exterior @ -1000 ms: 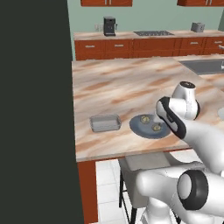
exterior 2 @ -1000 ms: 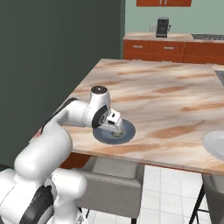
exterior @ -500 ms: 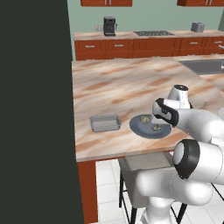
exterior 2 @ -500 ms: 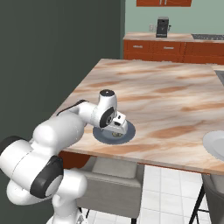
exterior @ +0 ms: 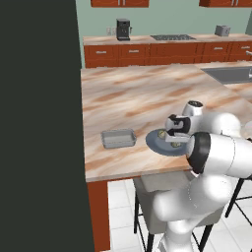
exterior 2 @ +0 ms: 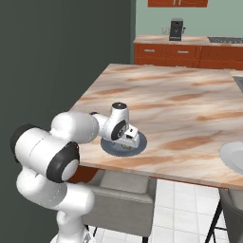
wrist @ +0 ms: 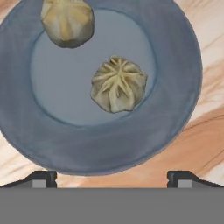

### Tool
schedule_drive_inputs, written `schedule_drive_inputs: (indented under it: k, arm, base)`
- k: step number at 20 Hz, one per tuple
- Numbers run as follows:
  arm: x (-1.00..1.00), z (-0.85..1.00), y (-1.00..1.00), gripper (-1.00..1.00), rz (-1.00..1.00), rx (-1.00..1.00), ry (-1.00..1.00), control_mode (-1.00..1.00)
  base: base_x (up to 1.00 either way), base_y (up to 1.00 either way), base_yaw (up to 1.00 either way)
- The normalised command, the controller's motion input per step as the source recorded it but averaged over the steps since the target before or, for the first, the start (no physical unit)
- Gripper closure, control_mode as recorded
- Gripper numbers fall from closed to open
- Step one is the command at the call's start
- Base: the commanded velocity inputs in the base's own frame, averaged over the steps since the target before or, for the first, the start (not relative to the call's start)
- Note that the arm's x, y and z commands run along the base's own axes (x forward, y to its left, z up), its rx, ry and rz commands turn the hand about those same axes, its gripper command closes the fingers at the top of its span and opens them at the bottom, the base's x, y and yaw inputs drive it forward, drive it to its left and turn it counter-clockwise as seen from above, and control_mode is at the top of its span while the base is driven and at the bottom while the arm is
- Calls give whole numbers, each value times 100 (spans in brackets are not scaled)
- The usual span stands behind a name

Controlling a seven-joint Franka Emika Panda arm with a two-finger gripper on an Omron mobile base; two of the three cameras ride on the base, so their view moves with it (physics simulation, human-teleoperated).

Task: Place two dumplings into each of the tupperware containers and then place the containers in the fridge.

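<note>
A blue-grey plate [exterior: 153, 145] [exterior 2: 108, 147] [wrist: 183, 65] lies near the island counter's front edge. It carries two tan dumplings [wrist: 119, 84] [wrist: 67, 22], which also show as dumplings [exterior: 161, 133] beside the hand. My gripper [exterior: 176, 140] [exterior 2: 128, 141] [wrist: 112, 179] hangs open just above the plate, pointing down. The pleated dumpling lies ahead of its fingertips [wrist: 41, 178], with nothing between them. One pale tupperware container [exterior: 118, 138] sits left of the plate and looks empty. I cannot tell whether the tall dark block [exterior: 39, 123] on the left is the fridge.
A grey stool [exterior: 160, 184] stands under the counter's front edge. A sink [exterior: 229, 74] is set in the far right of the island. A white plate [exterior 2: 235, 159] lies at the right edge. The back counter holds a coffee machine [exterior: 123, 29] and a toaster [exterior: 222, 30].
My hand has shifted a little to the left and lower over the plate while the elbow swung round in front. The jaws stay open. Plate and container have not moved.
</note>
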Motion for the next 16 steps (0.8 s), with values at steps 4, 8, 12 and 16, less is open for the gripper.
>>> schedule_drive_inputs:
  k: [4,8,12,16]
  arm:
    - [29,-29,-8,-100,-2,0,1,-100]
    - [32,-23,-10,-100,-4,0,1,-100]
    - [44,-4,-7,-100,-2,0,3,-100]
    - [35,-15,-11,-100,0,0,3,-100]
  base:
    - [0,0,0]
    - [0,0,0]
    - [0,0,0]
    - [0,0,0]
